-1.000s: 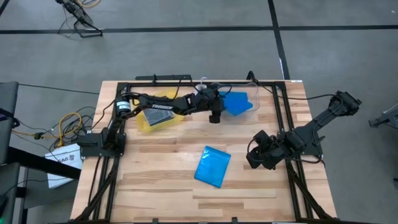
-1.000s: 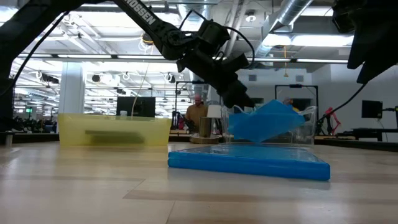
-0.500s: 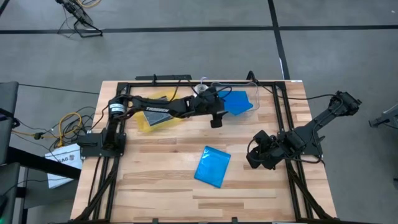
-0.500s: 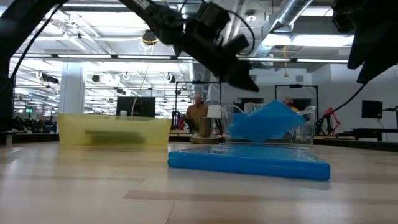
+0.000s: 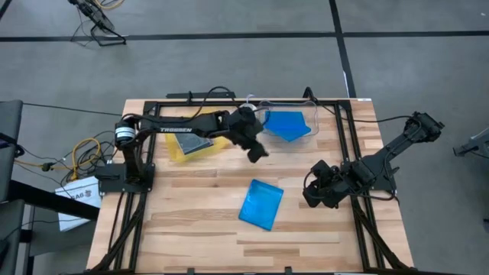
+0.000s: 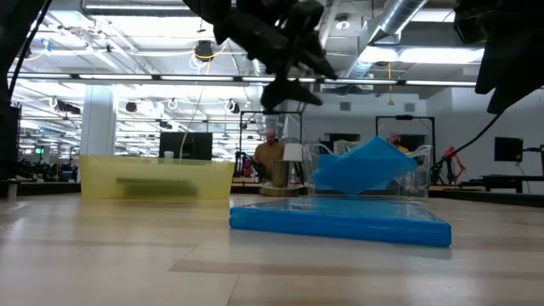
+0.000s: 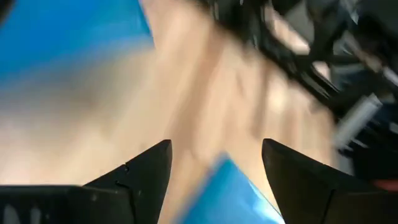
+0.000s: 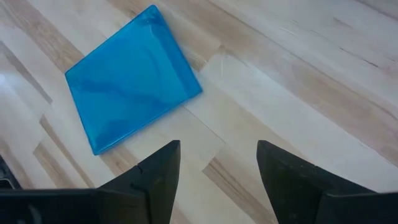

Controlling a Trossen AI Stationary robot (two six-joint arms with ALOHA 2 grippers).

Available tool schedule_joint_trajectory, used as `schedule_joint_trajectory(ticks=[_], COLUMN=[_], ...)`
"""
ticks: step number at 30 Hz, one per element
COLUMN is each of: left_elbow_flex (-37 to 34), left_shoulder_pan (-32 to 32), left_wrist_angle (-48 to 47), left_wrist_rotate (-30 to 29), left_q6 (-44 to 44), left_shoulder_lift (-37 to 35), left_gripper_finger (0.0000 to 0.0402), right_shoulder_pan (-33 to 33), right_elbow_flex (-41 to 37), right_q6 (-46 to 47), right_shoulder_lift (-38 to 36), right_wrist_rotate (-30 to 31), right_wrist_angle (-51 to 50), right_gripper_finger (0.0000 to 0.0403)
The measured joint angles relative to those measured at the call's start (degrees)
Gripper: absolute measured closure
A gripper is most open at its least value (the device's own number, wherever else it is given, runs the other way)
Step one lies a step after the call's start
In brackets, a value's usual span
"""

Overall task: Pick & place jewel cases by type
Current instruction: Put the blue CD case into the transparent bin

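Observation:
One blue jewel case (image 5: 261, 204) lies flat on the table's middle and also shows as the blue case (image 8: 130, 78) in the right wrist view. A second blue jewel case (image 5: 289, 124) sits tilted in the clear tub (image 6: 416, 170) at the far side, one edge raised. My left gripper (image 5: 256, 150) hangs open above the table, just left of the tub, with nothing between its fingers (image 7: 149, 165). My right gripper (image 5: 312, 195) waits open to the right of the flat case. A grey case (image 5: 189, 145) lies in the yellow tray (image 5: 177, 153), partly under my left arm.
A black metal frame (image 5: 344, 137) runs around the table's far and side edges. Bare wood lies to the left of the flat blue case and along the near edge. Cables and a box lie on the floor beyond the table's left edge.
My left gripper has risen from beside the clear tub and drawn back a little toward the table's left and near side, rolling its wrist as it went. Its fingers stay open. The blue case in the tub keeps its tilted place.

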Motion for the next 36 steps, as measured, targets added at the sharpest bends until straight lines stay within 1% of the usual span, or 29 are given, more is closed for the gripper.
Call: schedule_joint_trajectory(ticks=[2,4,6,8,11,15,19,22,29,33,36], left_elbow_flex=[0.0,0.0,-0.1,-0.1,-0.4,-5.4,-12.2,-16.8,-26.5,-30.2,-31.2], left_shoulder_pan=[0.0,-0.7,-1.6,-2.7,-3.8,-4.6,-4.8,-4.4,-4.9,-5.9,-6.8], left_wrist_angle=[-5.1,-10.4,-16.0,-20.0,-23.8,-19.5,-11.9,-6.4,9.6,13.7,14.5], left_wrist_rotate=[5.5,8.3,7.6,4.9,3.1,5.0,7.8,8.6,12.9,12.8,11.3], left_q6=[-3.4,-4.4,-4.1,-3.2,-3.0,-7.8,-13.3,-17.6,-28.4,-32.4,-32.7], left_shoulder_lift=[0.1,0.4,0.4,0.4,0.4,0.5,0.5,0.5,0.5,0.5,0.4], left_gripper_finger=[0.0159,0.0159,0.0159,0.0159,0.0159,0.0159,0.0159,0.0159,0.0159,0.0159,0.0159], right_shoulder_pan=[0.0,0.0,0.0,-0.1,-0.5,-1.3,-3.0,-4.5,-8.9,-11.6,-13.9], right_elbow_flex=[0.0,0.0,0.0,0.0,0.0,0.0,0.0,0.0,0.0,0.3,0.4], right_q6=[-0.4,-1.9,-3.9,-5.4,-6.0,-8.8,-13.1,-17.4,-25.7,-26.8,-27.5], right_shoulder_lift=[0.0,0.0,0.0,0.3,1.8,5.9,12.0,17.3,29.3,32.4,33.1], right_wrist_rotate=[-0.2,-0.9,-2.3,-4.0,-6.9,-10.6,-15.8,-19.2,-26.6,-28.8,-29.6], right_wrist_angle=[0.6,2.0,3.7,5.0,5.5,5.6,8.5,12.9,24.5,25.3,24.9], right_gripper_finger=[0.0198,0.0198,0.0198,0.0198,0.0198,0.0198,0.0198,0.0198,0.0198,0.0198,0.0198])
